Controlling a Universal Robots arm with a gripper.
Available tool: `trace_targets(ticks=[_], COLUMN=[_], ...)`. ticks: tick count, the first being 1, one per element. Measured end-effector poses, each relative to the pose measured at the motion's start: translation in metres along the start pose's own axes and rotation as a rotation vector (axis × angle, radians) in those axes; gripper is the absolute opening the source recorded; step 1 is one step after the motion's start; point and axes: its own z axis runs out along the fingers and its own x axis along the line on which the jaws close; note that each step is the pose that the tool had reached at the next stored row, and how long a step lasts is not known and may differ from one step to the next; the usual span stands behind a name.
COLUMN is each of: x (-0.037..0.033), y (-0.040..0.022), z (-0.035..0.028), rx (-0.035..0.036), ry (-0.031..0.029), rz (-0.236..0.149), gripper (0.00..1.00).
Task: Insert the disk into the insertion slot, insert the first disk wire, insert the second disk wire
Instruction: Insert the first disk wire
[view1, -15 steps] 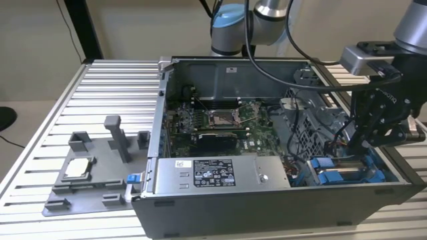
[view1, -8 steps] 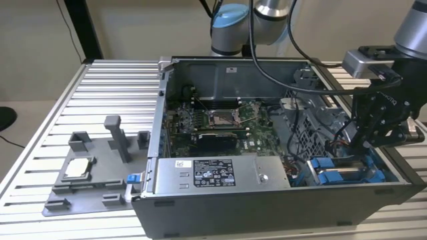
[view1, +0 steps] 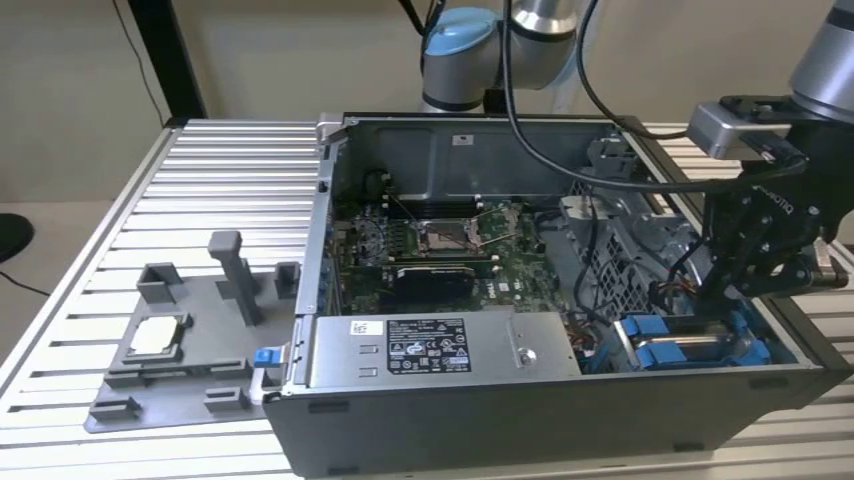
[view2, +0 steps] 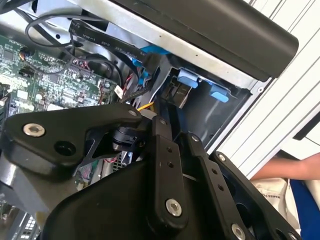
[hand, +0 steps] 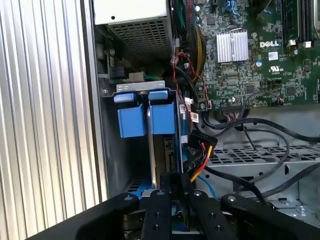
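- The gripper (view1: 742, 285) hangs inside the open computer case (view1: 534, 430) at the exterior view's right, fingers (hand: 159, 215) drawn narrow.
- It is just over the blue-tabbed insertion slot (hand: 145, 117).
- The power supply (view1: 534, 345) carries a black-and-white printed label (view1: 430, 345).

Ribbed silver metal table (view1: 214, 170), slats running across the whole top. Directly on it: a dark grey computer case (view1: 534, 425) toward the exterior view's right, open on its upper side, and a flat grey fixture plate (view1: 174, 405) with upright posts toward the exterior view's left, its edge just beside the case. Bare slats show behind the plate.
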Motion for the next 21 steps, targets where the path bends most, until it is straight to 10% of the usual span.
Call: trace_targets(ticks=[10,21], x=[-0.0007,-0.0008], y=[-0.0066,-0.0067], z=[0.0003,0.0027], rx=[-0.0148,-0.0144], ry=[0.0023,0.0024], rz=[-0.01,-0.018], gripper=[0.0,0.0])
